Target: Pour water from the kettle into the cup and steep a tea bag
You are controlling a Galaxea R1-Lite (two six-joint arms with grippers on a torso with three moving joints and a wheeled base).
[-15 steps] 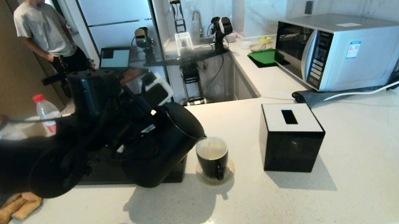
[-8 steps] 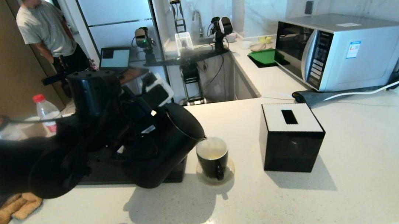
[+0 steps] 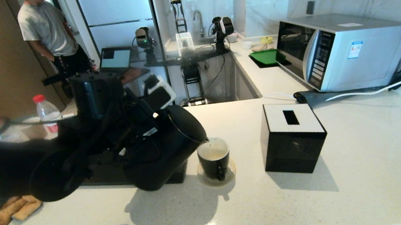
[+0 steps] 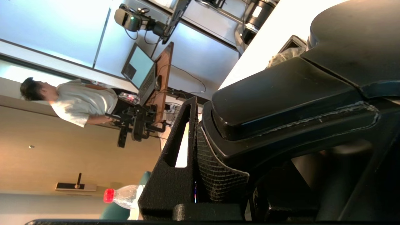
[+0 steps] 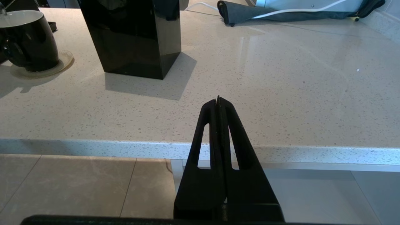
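The matte black kettle (image 3: 167, 149) hangs tilted to the right, its spout right over the rim of the black cup (image 3: 214, 157). My left gripper (image 3: 146, 132) is shut on the kettle's loop handle (image 4: 281, 93); one finger (image 4: 170, 175) presses against it. The cup stands on a small saucer (image 3: 229, 173), and pale water (image 3: 215, 154) lies inside its white interior. The right wrist view shows the cup (image 5: 29, 40) at the far side of the counter. My right gripper (image 5: 218, 100) is shut on nothing, parked off the counter's front edge. No tea bag is in view.
A black tissue box (image 3: 292, 138) stands just right of the cup. A microwave (image 3: 343, 51) and a dark cloth with a white cable (image 3: 318, 97) are at the back right. Red-capped bottles (image 3: 47, 113) and a brown rag (image 3: 13, 210) lie left. A man (image 3: 48, 31) stands behind.
The kettle stays tilted over the cup and has shifted only slightly. The thin stream seen one second ago is fainter now. The man at the back has stepped a little to the right.
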